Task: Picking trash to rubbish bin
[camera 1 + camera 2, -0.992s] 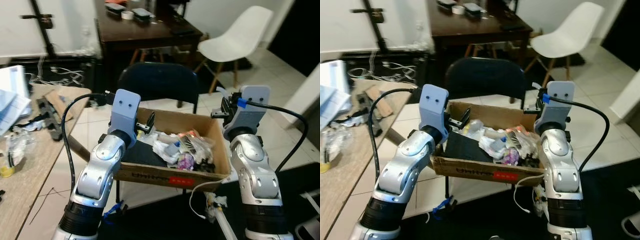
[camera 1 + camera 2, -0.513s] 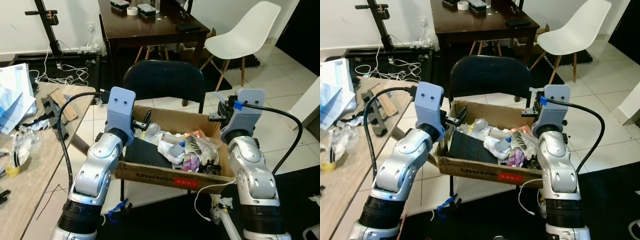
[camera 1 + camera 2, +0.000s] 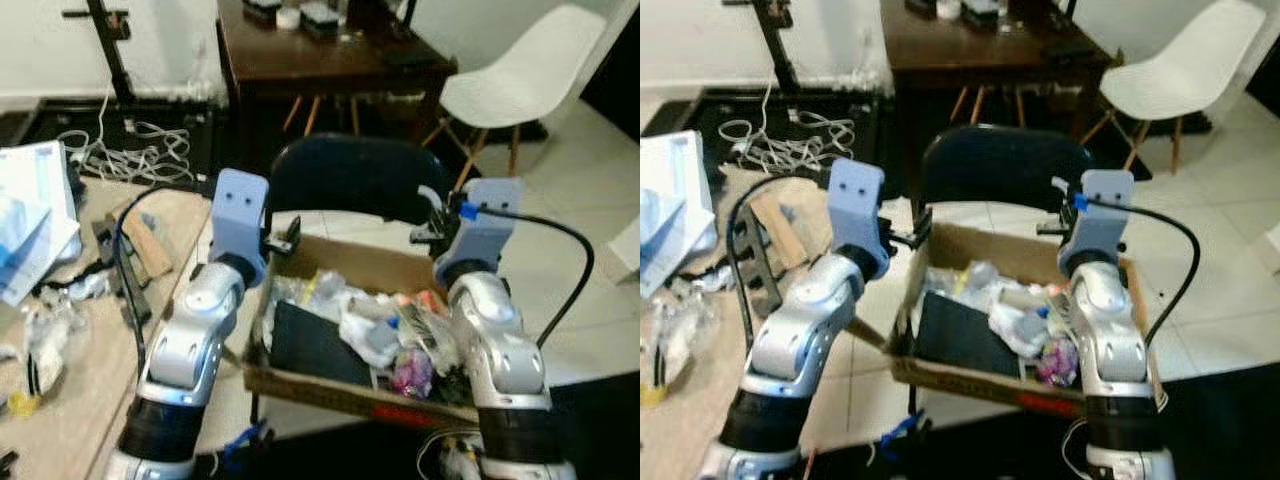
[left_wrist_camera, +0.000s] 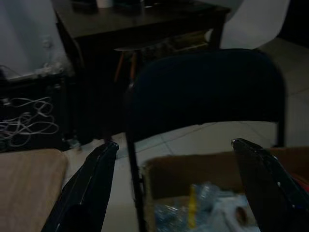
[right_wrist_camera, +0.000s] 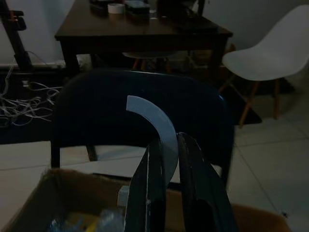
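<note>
A cardboard box (image 3: pixel 340 385) full of trash sits on the seat of a dark chair (image 3: pixel 345 180), between the robot's two arms. Inside it lie a flat black sheet (image 3: pixel 310 345), crumpled white paper (image 3: pixel 365 335), clear plastic wrap (image 3: pixel 295 292) and a small purple scrap (image 3: pixel 408 375).

The left end effector (image 4: pixel 174 183) hovers over the box's rear left corner, its two black fingers (image 4: pixel 89 186) spread wide apart with nothing between them; the left wrist view looks past them at the chair back and the box's open corner. The right end effector (image 5: pixel 166 186) hangs above the rear right edge of the box, its fingers (image 5: pixel 145 193) pressed together on a curved strip of white plastic (image 5: pixel 157 125) that sticks up beyond the fingertips.

To the robot's left a wooden tabletop (image 3: pixel 60 400) carries papers (image 3: pixel 30 215), black cables (image 3: pixel 125 270) and clear wrappers (image 3: pixel 45 335). Behind the chair stands a dark wooden table (image 3: pixel 320 55) with a roll of tape (image 3: pixel 289 17) on it, and a white chair (image 3: pixel 535 80) stands to the right on the tiled floor (image 3: pixel 590 210). White cables (image 3: pixel 130 150) lie on the floor beside a black stand (image 3: pixel 110 45)
</note>
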{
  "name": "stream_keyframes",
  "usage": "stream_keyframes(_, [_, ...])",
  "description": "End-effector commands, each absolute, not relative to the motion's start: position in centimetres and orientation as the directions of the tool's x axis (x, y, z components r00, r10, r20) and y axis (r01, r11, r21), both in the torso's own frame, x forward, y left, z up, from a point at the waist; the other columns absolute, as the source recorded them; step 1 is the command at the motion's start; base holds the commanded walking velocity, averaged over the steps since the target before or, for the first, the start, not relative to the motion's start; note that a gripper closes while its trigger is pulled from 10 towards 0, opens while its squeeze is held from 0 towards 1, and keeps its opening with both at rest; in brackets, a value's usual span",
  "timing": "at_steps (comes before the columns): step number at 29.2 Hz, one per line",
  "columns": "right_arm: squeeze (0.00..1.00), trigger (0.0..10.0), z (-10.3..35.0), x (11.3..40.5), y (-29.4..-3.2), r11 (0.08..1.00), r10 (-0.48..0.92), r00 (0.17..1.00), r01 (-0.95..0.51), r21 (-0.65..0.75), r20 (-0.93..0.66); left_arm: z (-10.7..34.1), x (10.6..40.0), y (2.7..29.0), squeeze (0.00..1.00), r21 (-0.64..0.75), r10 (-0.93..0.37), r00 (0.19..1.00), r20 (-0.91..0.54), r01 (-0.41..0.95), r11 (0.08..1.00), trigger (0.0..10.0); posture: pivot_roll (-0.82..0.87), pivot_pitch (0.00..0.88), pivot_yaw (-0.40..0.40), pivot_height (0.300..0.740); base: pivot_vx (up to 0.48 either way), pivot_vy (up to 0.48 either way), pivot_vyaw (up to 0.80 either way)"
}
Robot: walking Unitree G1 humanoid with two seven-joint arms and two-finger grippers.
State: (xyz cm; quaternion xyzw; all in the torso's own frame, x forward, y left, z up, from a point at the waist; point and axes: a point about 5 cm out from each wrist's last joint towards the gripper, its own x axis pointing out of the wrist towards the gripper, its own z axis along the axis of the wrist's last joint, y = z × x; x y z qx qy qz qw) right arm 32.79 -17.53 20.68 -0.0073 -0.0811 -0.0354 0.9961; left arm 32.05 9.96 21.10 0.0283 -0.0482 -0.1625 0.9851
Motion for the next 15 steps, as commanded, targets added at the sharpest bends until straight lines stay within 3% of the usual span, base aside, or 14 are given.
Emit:
stream_keyframes(1, [0.0,10.0,19.8,32.7,-18.0,0.997,-0.075,0.99,0.076,-0.011,0.118,20.8,32.0,9.7,0.0,0.081,-0.328,0.942,0.073,0.323,0.943,10.0,-0.02,0.158,-0.003,0.74,0.0,0.0,0.0])
stream_keyframes(8, [0.0,10.0,17.7,32.9,-18.7,0.996,-0.084,0.996,0.084,-0.04,0.0,20.8,32.0,9.7,0.0,0.083,-0.329,0.941,0.073,0.323,0.943,10.0,-0.02,0.16,-0.004,0.74,0.0,0.0,0.0])
stream_keyframes(14, [0.0,10.0,14.3,32.8,-20.5,0.991,-0.104,0.98,0.089,-0.096,-0.172,20.8,32.0,9.7,0.0,0.086,-0.333,0.94,0.074,0.326,0.941,10.0,-0.02,0.158,0.001,0.74,0.0,0.0,0.0])
stream_keyframes(15, [0.0,10.0,13.2,32.8,-21.8,0.986,-0.149,0.965,0.127,-0.111,-0.216,20.8,32.0,9.6,0.0,0.087,-0.335,0.939,0.074,0.328,0.94,10.0,-0.02,0.158,0.001,0.74,0.0,0.0,0.0])
